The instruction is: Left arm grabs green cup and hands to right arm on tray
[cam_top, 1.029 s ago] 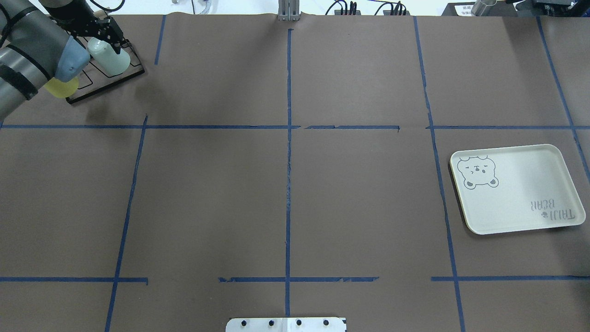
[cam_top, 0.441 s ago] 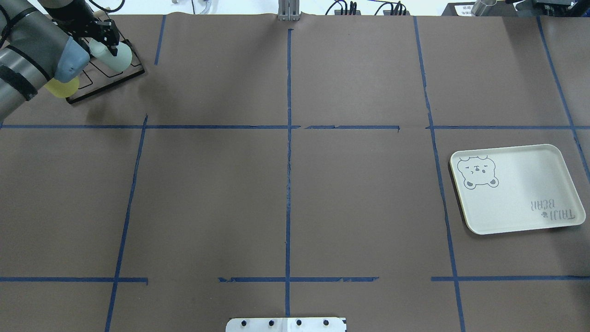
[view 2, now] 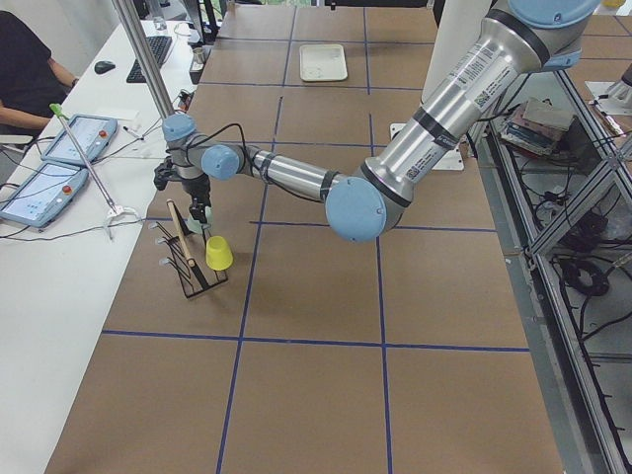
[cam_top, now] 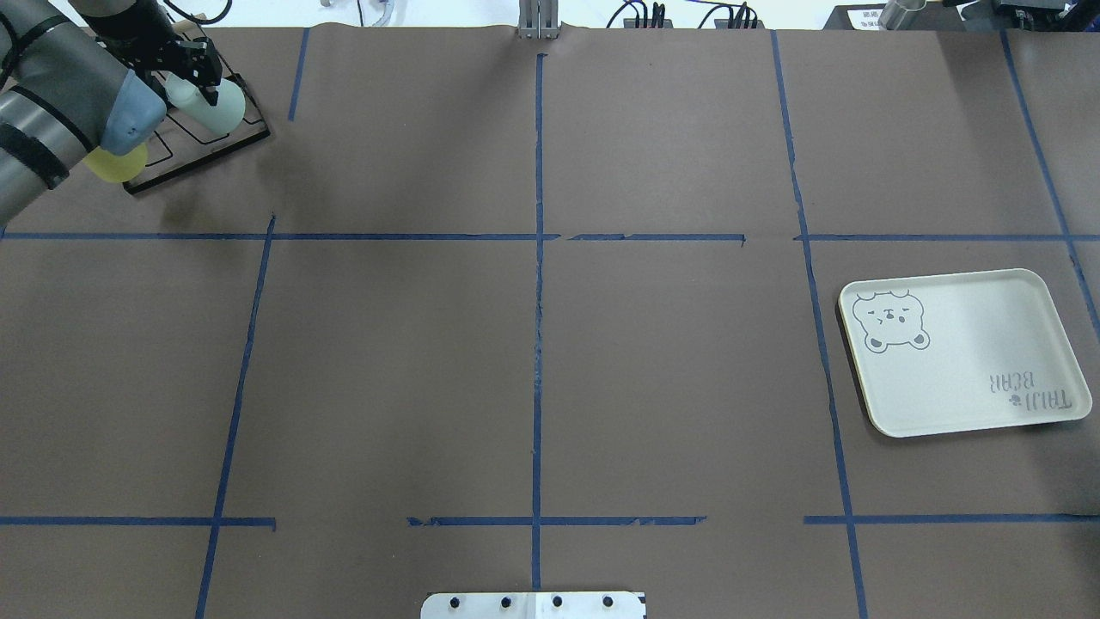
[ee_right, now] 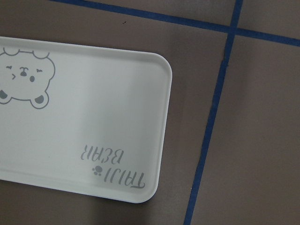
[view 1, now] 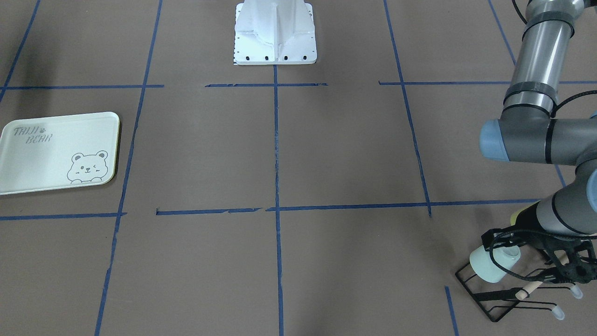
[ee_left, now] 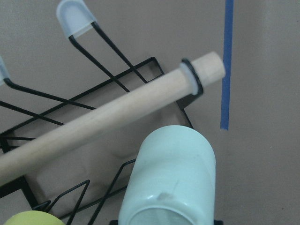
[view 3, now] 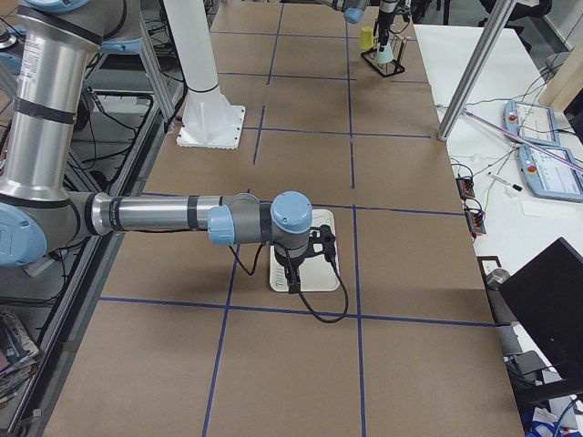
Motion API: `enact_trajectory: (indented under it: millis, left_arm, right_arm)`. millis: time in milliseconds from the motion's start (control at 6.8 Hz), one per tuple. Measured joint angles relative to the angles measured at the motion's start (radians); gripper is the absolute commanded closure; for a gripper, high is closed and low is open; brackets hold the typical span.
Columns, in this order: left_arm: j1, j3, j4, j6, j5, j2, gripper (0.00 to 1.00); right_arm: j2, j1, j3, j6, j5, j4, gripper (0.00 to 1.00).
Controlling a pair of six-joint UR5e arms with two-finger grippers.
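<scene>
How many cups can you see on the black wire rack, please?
2. The green cup tilted at one end of the rack; the yellow cup beside it, partly behind the left arm. Others may be hidden.

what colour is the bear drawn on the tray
Grey bear on the pale cream-green tray; clearest in the right wrist view.

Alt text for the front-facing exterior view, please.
The left arm reaches down to a pale green cup on a black wire rack at lower right. A bear-printed tray lies far left on the brown table.
</scene>
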Motion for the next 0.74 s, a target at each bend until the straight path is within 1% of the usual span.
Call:
enact_trajectory:
  millis: [147, 294, 441, 735]
  left_arm:
    - [-0.002, -0.003, 0.001, 0.001, 0.000, 0.000, 0.94]
    - [-0.009, -0.015, 0.002, 0.003, 0.000, 0.002, 0.96]
    - [-0.020, -0.053, 0.004, 0.003, 0.001, 0.017, 0.97]
    - [-0.039, -0.180, 0.013, 0.004, -0.001, 0.086, 0.98]
  right_arm:
    - [0.000, -0.001, 0.000, 0.000, 0.006, 0.000, 0.00]
    - [0.000, -0.002, 0.000, 0.000, 0.015, 0.000, 0.00]
    - [0.000, -0.003, 0.000, 0.000, 0.022, 0.000, 0.00]
    - [0.000, -0.010, 0.000, 0.000, 0.027, 0.000, 0.00]
